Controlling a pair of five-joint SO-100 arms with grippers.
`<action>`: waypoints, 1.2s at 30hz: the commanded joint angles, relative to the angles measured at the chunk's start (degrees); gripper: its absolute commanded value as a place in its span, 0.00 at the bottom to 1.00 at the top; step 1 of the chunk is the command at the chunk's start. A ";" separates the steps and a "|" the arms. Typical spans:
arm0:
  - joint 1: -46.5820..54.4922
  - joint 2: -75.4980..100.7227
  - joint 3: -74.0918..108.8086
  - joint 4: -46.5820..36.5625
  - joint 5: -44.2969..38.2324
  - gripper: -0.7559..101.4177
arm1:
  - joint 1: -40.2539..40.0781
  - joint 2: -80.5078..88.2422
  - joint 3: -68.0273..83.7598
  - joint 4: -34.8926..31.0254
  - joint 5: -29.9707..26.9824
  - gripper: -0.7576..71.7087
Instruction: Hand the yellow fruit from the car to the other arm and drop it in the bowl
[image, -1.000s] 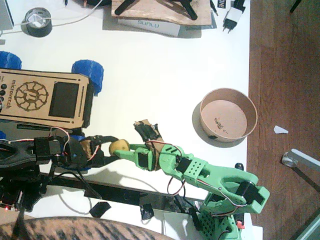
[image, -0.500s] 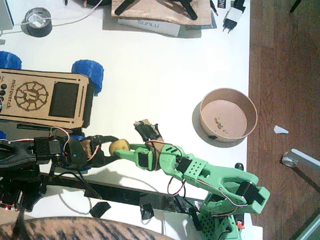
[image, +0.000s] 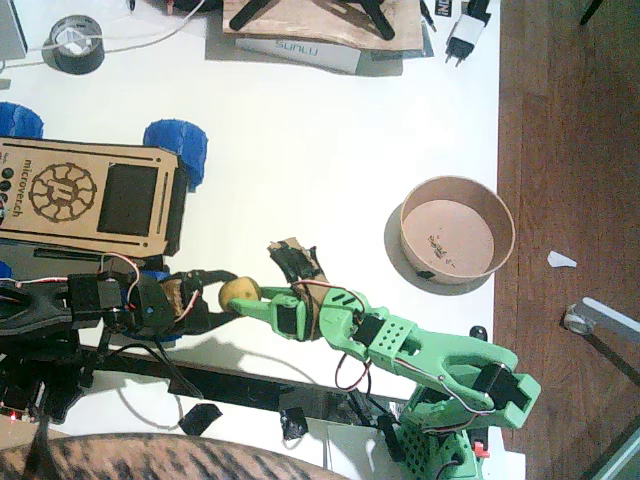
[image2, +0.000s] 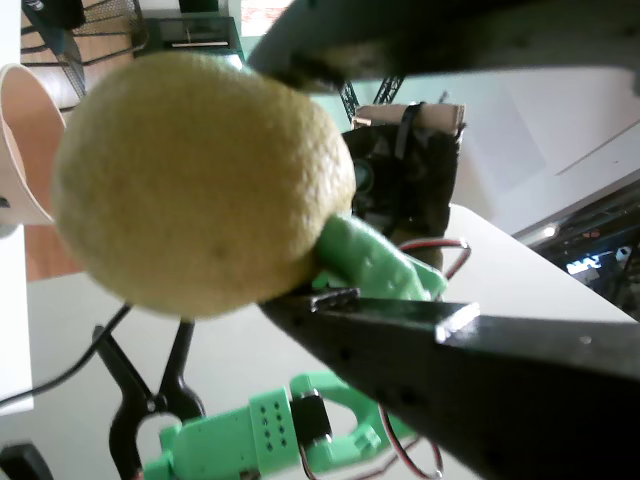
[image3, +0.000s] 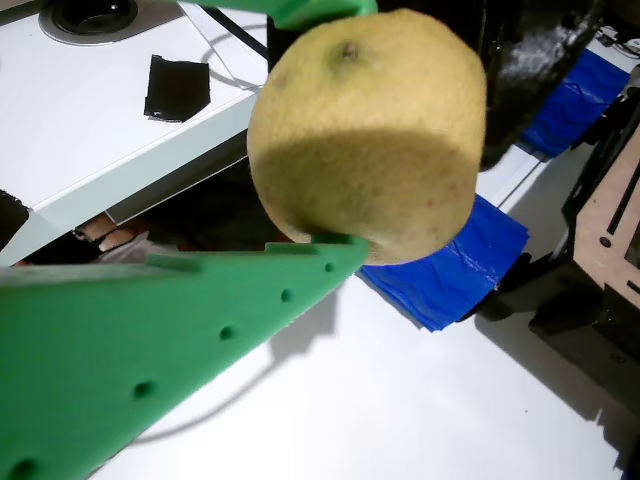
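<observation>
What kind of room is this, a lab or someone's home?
Probably a hobby workbench at home: a white table on wood flooring, a roll of grey tape, a plywood car with blue wheels, and a bright green 3D-printed robot arm.

I am seeing a white tabletop (image: 320, 160) carrying a flat plywood car with blue ridged wheels (image: 90, 198) at left, a round tan paper bowl (image: 456, 230) near the right edge, and a black tape roll (image: 77, 44) sitting at top left.
</observation>
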 joint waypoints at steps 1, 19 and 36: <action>0.44 0.79 -4.48 0.62 0.26 0.55 | 1.14 1.67 -0.62 -0.09 -1.32 0.01; -1.93 10.02 -5.19 13.36 5.36 0.55 | 2.72 7.29 0.18 3.52 -0.09 0.01; -23.29 16.26 -5.19 39.90 30.41 0.01 | 18.72 21.53 -3.87 17.75 15.47 0.01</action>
